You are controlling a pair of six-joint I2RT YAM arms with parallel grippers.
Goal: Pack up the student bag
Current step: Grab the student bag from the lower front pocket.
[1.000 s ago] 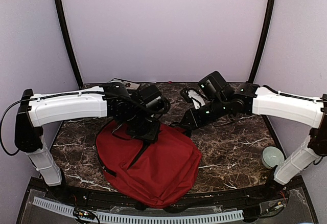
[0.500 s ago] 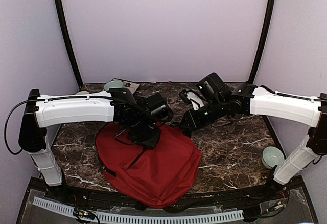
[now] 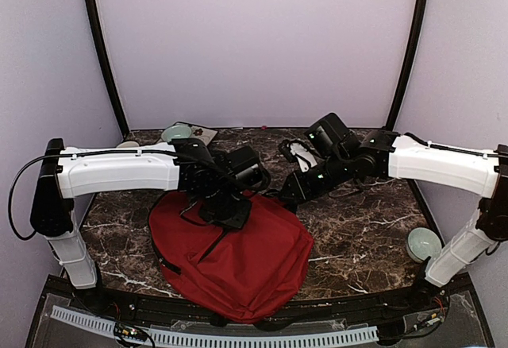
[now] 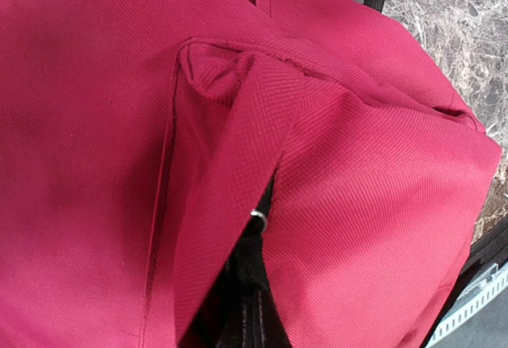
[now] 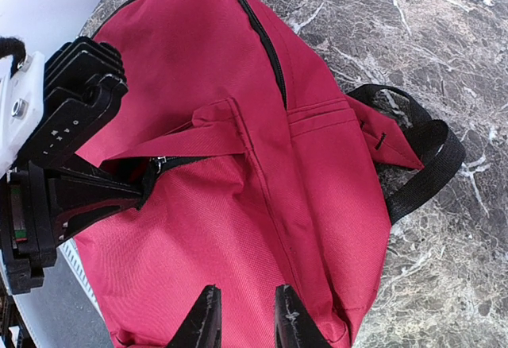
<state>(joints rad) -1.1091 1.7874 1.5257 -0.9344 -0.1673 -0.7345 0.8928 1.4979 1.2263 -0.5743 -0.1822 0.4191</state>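
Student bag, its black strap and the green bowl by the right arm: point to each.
student bag (image 3: 246, 264): top view, red front panel
black strap (image 5: 440, 153): right wrist view, outer bend
green bowl (image 3: 423, 245): top view, pale inside

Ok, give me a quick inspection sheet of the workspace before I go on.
Surface: dark marbled table.
Job's things: student bag lying flat near the front edge, a dark gap under its zipper flap.
Clutter: pale green bowl at the right edge; second bowl at the back left.
Grippers: left gripper shut at the zipper flap, hold unclear; right gripper over the bag, fingers parted, no hold seen.
Cables: black cable looping by the left arm base.
Surroundings: lilac walls, black poles.
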